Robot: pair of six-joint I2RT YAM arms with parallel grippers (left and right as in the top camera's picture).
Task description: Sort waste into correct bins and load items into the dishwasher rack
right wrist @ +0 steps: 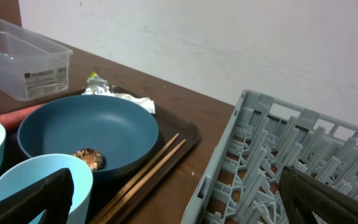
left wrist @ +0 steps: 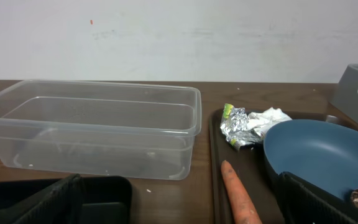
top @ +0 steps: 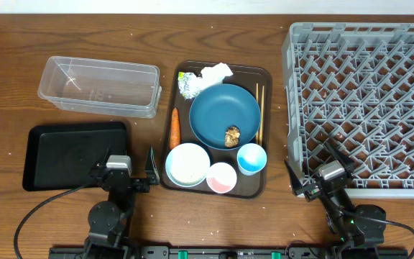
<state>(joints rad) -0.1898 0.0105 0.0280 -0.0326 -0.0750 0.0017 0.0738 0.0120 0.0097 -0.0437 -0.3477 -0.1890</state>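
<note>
Left gripper (top: 129,162) hangs empty, jaws spread wide; the carrot (top: 175,127) lies just ahead to its right along the brown tray's (top: 246,75) left edge, long axis pointing away from the robot. Right gripper (top: 315,171), equally agape, sits much farther off.

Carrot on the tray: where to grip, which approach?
Take the carrot across its middle, straight down from above, with the fingers closing left-right. It lies flat on the serving tray, long axis pointing away from the robot. It is squeezed between the tray's left rim and the blue bowl, and its near end sits by the white bowl. Side approaches look blocked.
</note>
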